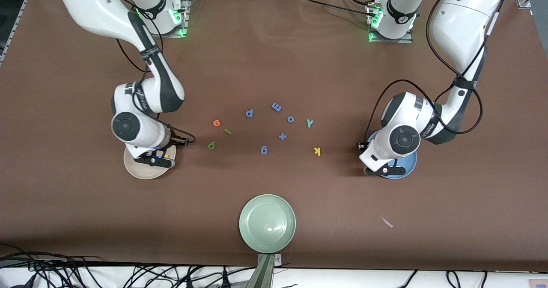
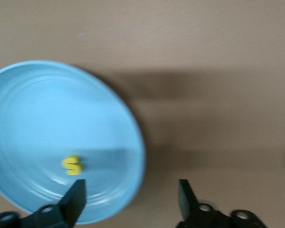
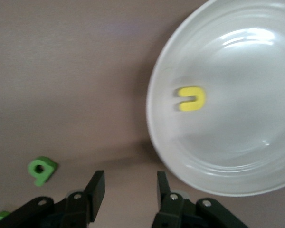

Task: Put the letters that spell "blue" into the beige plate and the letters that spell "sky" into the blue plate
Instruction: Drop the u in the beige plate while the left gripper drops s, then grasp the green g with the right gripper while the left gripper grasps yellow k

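Claws hung open over their plates: left claw (image 2: pixel 128 199) over the blue plate (image 2: pixel 33 118) holding "s" (image 2: pixel 72 165), right claw (image 3: pixel 128 192) by the beige plate (image 3: pixel 256 156) holding "u" (image 3: pixel 191 98), each evidently just dropped.

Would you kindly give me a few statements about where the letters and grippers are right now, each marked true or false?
1. The yellow "s" lies in the blue plate. True.
2. The yellow "u" lies on the bare table. False: it lies in the beige plate.
3. The left gripper is shut on a letter. False: its fingers are open and hold nothing.
4. The green "b" is on the table, not in any plate. True.
5. The yellow "k" is in the pale green plate. False: it lies on the table, toward the blue plate.
6. The right gripper holds nothing. True.
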Action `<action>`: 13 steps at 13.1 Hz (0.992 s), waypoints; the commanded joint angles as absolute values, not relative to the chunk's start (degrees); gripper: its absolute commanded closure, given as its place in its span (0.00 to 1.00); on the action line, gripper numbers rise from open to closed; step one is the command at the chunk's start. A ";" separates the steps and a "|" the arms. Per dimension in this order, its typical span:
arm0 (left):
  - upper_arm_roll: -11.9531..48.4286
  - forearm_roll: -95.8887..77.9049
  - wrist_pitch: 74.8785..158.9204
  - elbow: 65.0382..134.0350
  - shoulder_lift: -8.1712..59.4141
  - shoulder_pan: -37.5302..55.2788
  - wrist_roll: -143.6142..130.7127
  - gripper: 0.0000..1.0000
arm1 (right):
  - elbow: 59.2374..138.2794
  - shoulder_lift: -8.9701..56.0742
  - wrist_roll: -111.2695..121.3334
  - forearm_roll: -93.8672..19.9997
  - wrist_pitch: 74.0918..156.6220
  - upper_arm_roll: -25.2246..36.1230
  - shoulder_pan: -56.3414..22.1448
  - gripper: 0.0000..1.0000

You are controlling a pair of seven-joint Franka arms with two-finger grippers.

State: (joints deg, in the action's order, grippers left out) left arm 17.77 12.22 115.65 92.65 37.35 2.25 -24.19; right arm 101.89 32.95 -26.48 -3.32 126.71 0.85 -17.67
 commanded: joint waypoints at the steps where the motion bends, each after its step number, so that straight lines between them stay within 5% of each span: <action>1: 17.93 10.55 115.49 89.75 38.49 6.31 -23.99 0.00 | 100.38 35.50 -32.24 -6.22 129.81 -0.96 -18.46 0.47; 8: 17.93 10.81 122.94 83.94 47.10 13.35 -29.00 0.00 | 96.15 40.25 -38.50 -7.73 131.48 -2.64 -20.83 0.44; 10: 17.67 11.34 126.80 84.20 48.69 15.20 -30.05 0.07 | 96.42 40.96 -38.50 -7.73 132.45 -2.55 -21.70 0.44; 11: 17.49 11.51 128.39 84.63 49.04 15.47 -31.97 0.17 | 96.42 41.22 -38.50 -7.73 132.54 -2.55 -21.80 0.44; 13: 17.40 11.51 128.41 85.08 49.04 15.47 -32.70 0.58 | 96.85 41.31 -38.50 -7.73 133.24 -2.55 -22.06 0.44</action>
